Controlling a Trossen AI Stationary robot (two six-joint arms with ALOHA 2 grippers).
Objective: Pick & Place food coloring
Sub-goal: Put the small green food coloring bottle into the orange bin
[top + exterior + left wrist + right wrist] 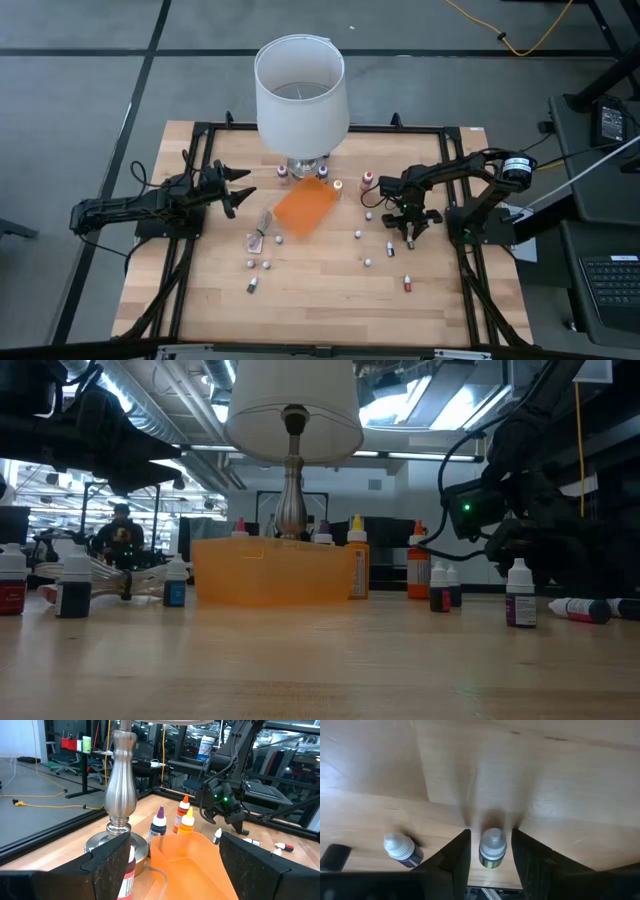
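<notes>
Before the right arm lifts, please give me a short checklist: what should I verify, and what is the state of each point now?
1. Bottle sits between the right gripper's fingers: ok, centred in the right wrist view.
2. Fingers firmly closed on it: not yet; they stand close on both sides, but are still part open.
3. Bottle upright: ok, white cap faces the camera.
4. Neighbouring bottle is outside the fingers: ok, it stands apart to one side.
5. Orange tray is free to receive: ok, nothing visible inside it from above.
6. Left gripper out of the way: ok, open, waiting near the lamp.
</notes>
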